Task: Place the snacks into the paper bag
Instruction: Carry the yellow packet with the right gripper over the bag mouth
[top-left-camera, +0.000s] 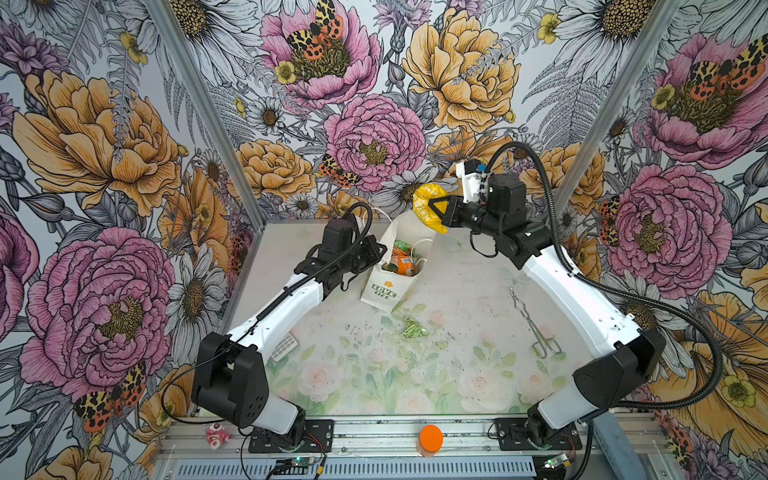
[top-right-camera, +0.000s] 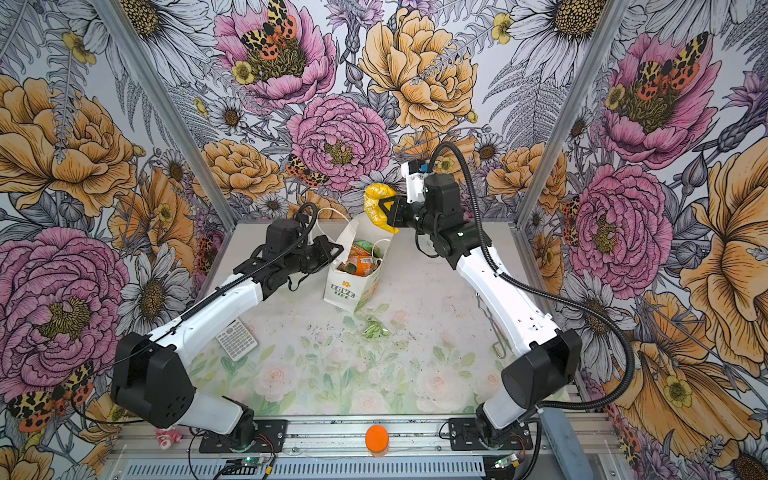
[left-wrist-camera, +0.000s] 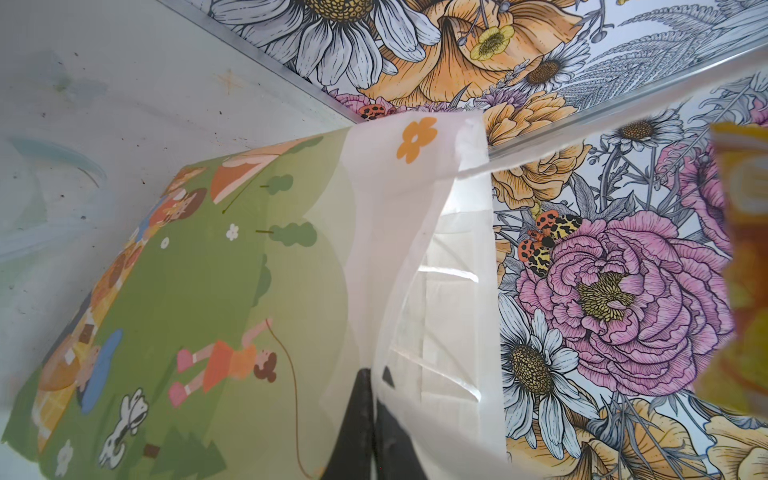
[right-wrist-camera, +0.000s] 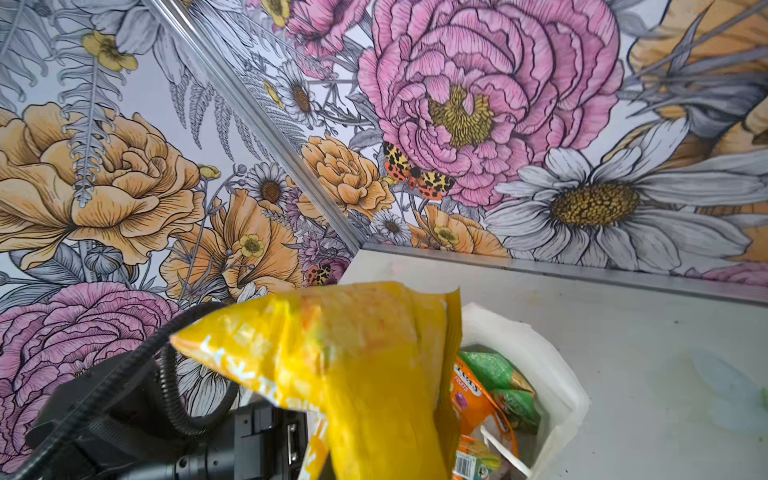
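Note:
The white paper bag (top-left-camera: 376, 297) (top-right-camera: 338, 297) stands open at the back middle of the table, showing in both top views. My left gripper (top-left-camera: 380, 250) (top-right-camera: 338, 249) is shut on its left rim; in the left wrist view the black fingers (left-wrist-camera: 357, 415) pinch the white paper (left-wrist-camera: 415, 216). Orange and green snacks (top-left-camera: 405, 264) (right-wrist-camera: 473, 395) lie inside. My right gripper (top-left-camera: 434, 212) (top-right-camera: 384, 212) is shut on a yellow snack packet (top-left-camera: 428, 199) (right-wrist-camera: 353, 374), held in the air just above the bag's back right rim (right-wrist-camera: 561, 395). A small pale green snack (top-left-camera: 413, 328) (top-right-camera: 376, 328) lies on the table in front of the bag.
Metal tongs (top-left-camera: 534, 328) lie on the right of the table beside the right arm. A calculator (top-right-camera: 237, 338) lies under the left arm. An orange-lidded jar (top-left-camera: 431, 439) and a pink-white figurine (top-left-camera: 216, 436) sit on the front rail.

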